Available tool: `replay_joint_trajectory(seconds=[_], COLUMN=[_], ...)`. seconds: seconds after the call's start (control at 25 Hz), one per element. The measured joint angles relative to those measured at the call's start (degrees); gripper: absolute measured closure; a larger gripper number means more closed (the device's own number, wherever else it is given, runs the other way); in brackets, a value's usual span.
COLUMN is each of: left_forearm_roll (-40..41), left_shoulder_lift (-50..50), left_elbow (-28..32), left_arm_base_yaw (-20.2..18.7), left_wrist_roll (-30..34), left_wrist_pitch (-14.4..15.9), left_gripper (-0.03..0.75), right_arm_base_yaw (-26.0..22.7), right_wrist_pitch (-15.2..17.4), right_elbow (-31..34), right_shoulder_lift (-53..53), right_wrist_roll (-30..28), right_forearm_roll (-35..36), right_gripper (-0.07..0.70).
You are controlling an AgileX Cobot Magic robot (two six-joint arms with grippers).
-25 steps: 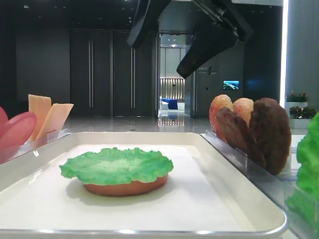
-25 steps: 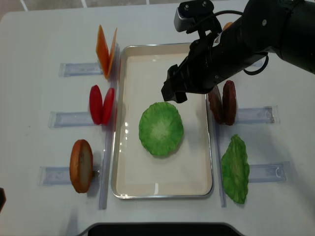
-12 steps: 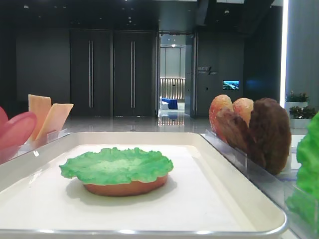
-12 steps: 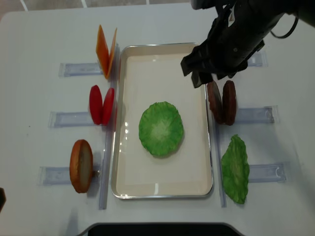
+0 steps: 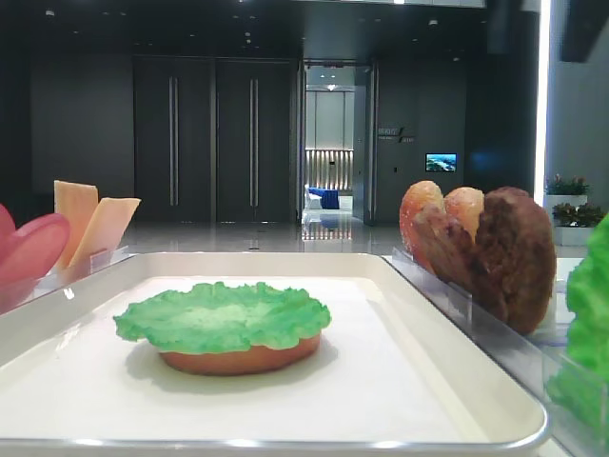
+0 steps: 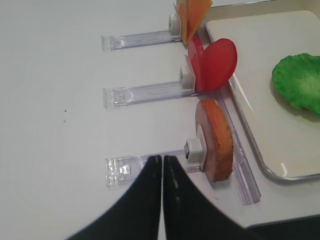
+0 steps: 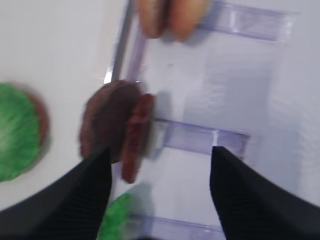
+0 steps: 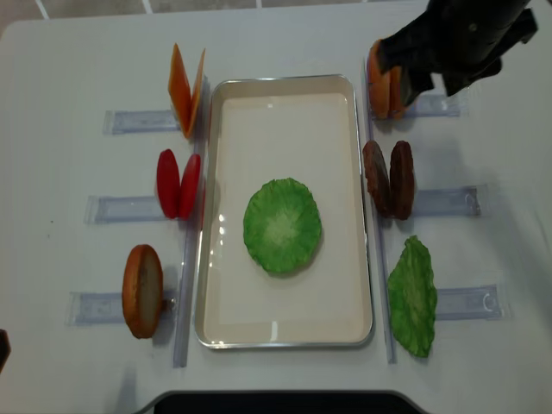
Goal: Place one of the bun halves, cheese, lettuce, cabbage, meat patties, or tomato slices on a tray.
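The off-white tray (image 8: 345, 285) holds a lettuce leaf (image 8: 282, 226) lying flat on a bun half (image 5: 238, 360). Meat patties (image 8: 388, 179) stand on edge right of the tray, with more bun halves (image 8: 384, 79) behind them and a second lettuce leaf (image 8: 412, 296) in front. My right gripper (image 7: 160, 150) hovers open and empty above the patties (image 7: 112, 135), its arm (image 8: 457, 39) at the back right. Cheese (image 8: 185, 89), tomato slices (image 8: 178, 184) and one bun half (image 8: 142, 291) stand left of the tray. My left gripper (image 6: 161, 159) is shut beside that bun (image 6: 215, 140). Cabbage is out of view.
Narrow clear holders (image 8: 448, 200) run outward from both long sides of the tray, each propping its food on edge. The left ones (image 6: 145, 92) lie on the white table under my left gripper.
My right arm swung from above the tray's middle to the back right, nearly leaving the low view, and its jaws narrowed slightly. The lettuce on the bun and my left gripper stayed put.
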Motion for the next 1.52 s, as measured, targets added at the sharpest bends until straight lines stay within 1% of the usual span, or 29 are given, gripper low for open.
replay_joint_trajectory(seconds=[0.16,0.28,0.36,0.56,0.72,1.0,1.12,1.28,1.44,1.52], left_forearm_roll=[0.0,0.0,0.0,0.0,0.0,0.0,0.0,0.0,0.0,0.0], left_shoulder_lift=[0.0,0.0,0.0,0.0,0.0,0.0,0.0,0.0,0.0,0.0], left_elbow=[0.0,0.0,0.0,0.0,0.0,0.0,0.0,0.0,0.0,0.0], left_arm_base_yaw=[0.0,0.0,0.0,0.0,0.0,0.0,0.0,0.0,0.0,0.0], left_wrist_roll=[0.0,0.0,0.0,0.0,0.0,0.0,0.0,0.0,0.0,0.0], left_wrist_pitch=[0.0,0.0,0.0,0.0,0.0,0.0,0.0,0.0,0.0,0.0], left_gripper=[0.716,0.716,0.716,0.716,0.716,0.716,0.716,0.716,0.716,0.716], right_arm_base_yaw=[-13.2,-19.3,-21.1,-22.1,-22.6,-23.4,-23.4,-23.3,-23.3,-23.3], right_wrist_pitch=[0.0,0.1,0.1,0.0,-0.1,0.1,0.2,0.3,-1.1,-1.9], right_elbow=[0.0,0.0,0.0,0.6,5.6,22.9,31.2,40.7,50.0,52.7], right_shoulder_lift=[0.0,0.0,0.0,-2.1,-8.5,-27.4,-37.7,-52.1,-63.3,-67.9], right_wrist_roll=[-3.3,-4.8,-5.9,-6.6,-6.7,-6.5,-5.5,-5.1,-5.2,-5.3], right_forearm_roll=[-0.8,-1.6,-1.6,-1.8,-2.4,-4.3,-4.3,-3.9,-3.9,-3.8], right_gripper=[0.219,0.219,0.219,0.219,0.219,0.219,0.219,0.219,0.219,0.219])
